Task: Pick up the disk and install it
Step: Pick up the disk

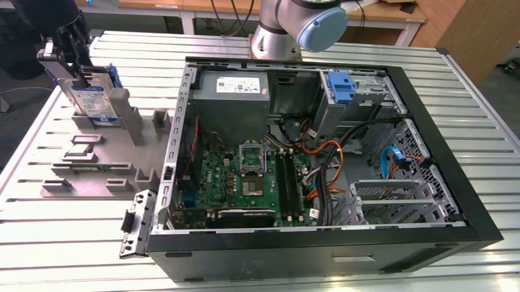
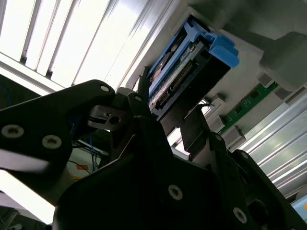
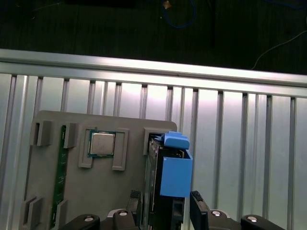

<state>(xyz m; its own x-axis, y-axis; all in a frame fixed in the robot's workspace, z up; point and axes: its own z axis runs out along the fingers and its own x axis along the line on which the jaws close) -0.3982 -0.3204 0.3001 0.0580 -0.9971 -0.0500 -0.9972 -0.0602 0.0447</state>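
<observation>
Claw (image 3: 165, 199) is closing around the disk (image 3: 176, 175), long axis upright in the grey holder (image 3: 76, 191), connector end up.

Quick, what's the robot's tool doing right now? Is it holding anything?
Tool: on either side of the disk, which stands in the grey holder; it is partly open and closing.

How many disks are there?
1. The disk stands upright in the grey tray, at the exterior view's left, beside the open computer case; its bays may hide more.
</observation>
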